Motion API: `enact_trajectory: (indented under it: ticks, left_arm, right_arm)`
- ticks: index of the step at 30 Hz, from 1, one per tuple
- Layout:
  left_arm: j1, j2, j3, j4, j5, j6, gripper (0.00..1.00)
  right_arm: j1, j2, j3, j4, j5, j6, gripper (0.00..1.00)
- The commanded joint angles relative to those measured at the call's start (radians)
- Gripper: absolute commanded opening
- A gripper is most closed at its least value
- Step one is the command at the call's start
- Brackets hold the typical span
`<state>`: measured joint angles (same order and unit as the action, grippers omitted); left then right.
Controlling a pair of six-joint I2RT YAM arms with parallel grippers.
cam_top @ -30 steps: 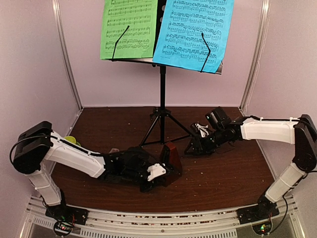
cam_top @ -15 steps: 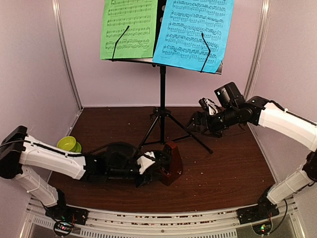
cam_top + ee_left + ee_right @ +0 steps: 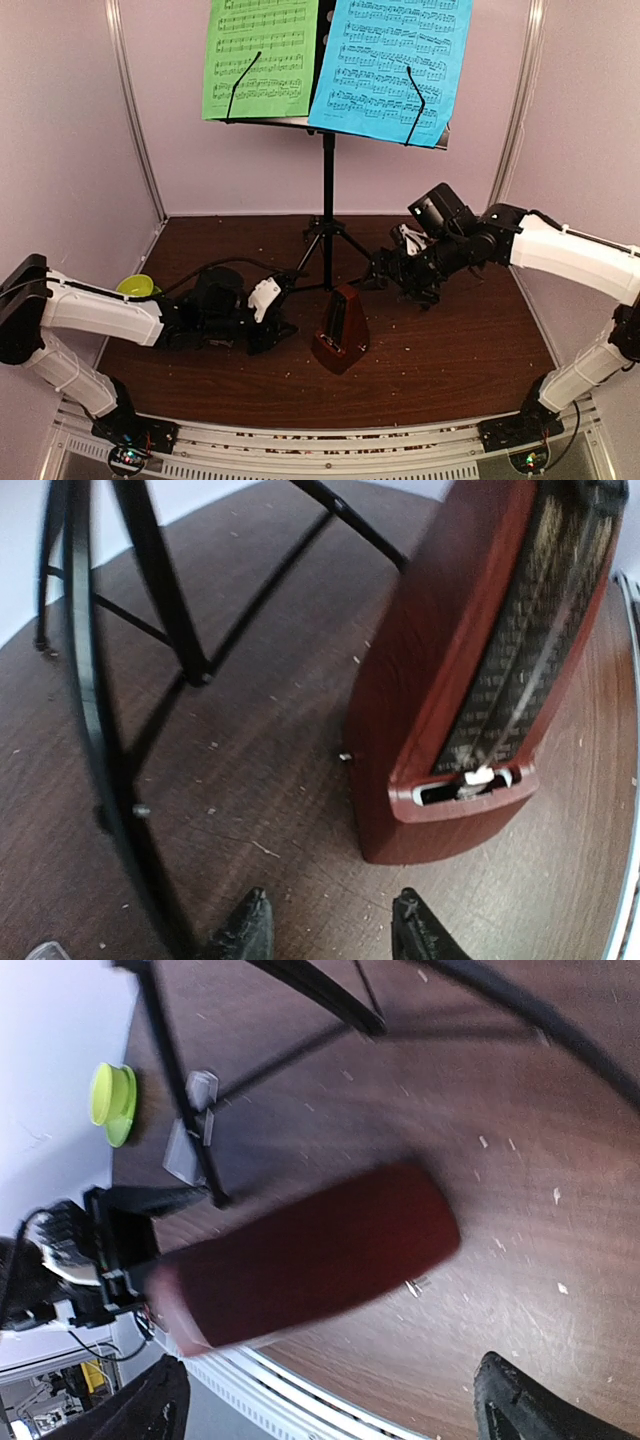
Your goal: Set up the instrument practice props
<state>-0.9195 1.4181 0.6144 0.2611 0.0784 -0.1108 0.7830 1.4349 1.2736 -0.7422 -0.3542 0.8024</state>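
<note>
The black tripod music stand (image 3: 327, 170) stands at the back and holds the green sheet (image 3: 260, 58) and the blue sheet (image 3: 390, 65). The dark red-brown metronome (image 3: 340, 328) stands upright on the table in front of the tripod, its pendulum face uncovered in the left wrist view (image 3: 480, 680). My left gripper (image 3: 285, 320) is open and empty, just left of the metronome (image 3: 330, 935). My right gripper (image 3: 392, 272) is open and empty, above and right of the metronome, which looks blurred in its view (image 3: 310, 1255). A clear plastic piece (image 3: 190, 1145) lies by a tripod leg.
The lime green cup and saucer (image 3: 138, 288) sit at the table's left edge, also in the right wrist view (image 3: 115, 1100). The tripod legs (image 3: 150, 590) spread over the middle of the table between the arms. Walls close in the back and both sides.
My left gripper has let go of the metronome and drawn back to the left, leaving it upright. My right gripper has risen higher and moved only a little sideways.
</note>
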Motion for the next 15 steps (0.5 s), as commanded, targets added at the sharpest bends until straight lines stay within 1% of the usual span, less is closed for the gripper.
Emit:
enact_trajectory:
  ticks: [1,3,5,6,8,9,11,13,15]
  left_arm:
    - [0.027,0.069,0.067,0.034,0.124,0.085,0.45]
    - [0.028,0.085,0.099,0.017,0.181,0.123,0.54]
    - [0.028,0.074,0.118,0.009,0.226,0.137,0.63]
    - [0.027,0.059,0.118,0.015,0.244,0.133,0.7]
    - [0.021,0.018,0.114,0.018,0.26,0.11,0.92]
    - [0.018,-0.007,0.116,0.014,0.26,0.094,0.97]
    - [0.013,-0.044,0.127,-0.008,0.255,0.048,0.98]
    - [0.003,-0.058,0.161,-0.06,0.211,-0.012,0.98]
    - [-0.015,-0.072,0.181,-0.069,0.179,-0.041,0.98]
  right_arm:
    - [-0.03,-0.119,-0.23,0.156,-0.052,0.114,0.98]
    - [-0.053,-0.164,-0.312,0.239,-0.077,0.086,0.96]
    - [-0.056,-0.194,-0.359,0.232,-0.039,0.001,0.95]
    - [-0.056,-0.208,-0.387,0.238,-0.029,-0.028,0.94]
    - [-0.058,-0.231,-0.445,0.275,-0.024,-0.053,0.92]
    - [-0.058,-0.242,-0.473,0.308,-0.027,-0.056,0.92]
    - [-0.06,-0.259,-0.525,0.374,-0.031,-0.05,0.91]
    - [-0.061,-0.269,-0.564,0.433,-0.037,-0.047,0.91]
    - [-0.06,-0.282,-0.59,0.466,-0.018,-0.055,0.92]
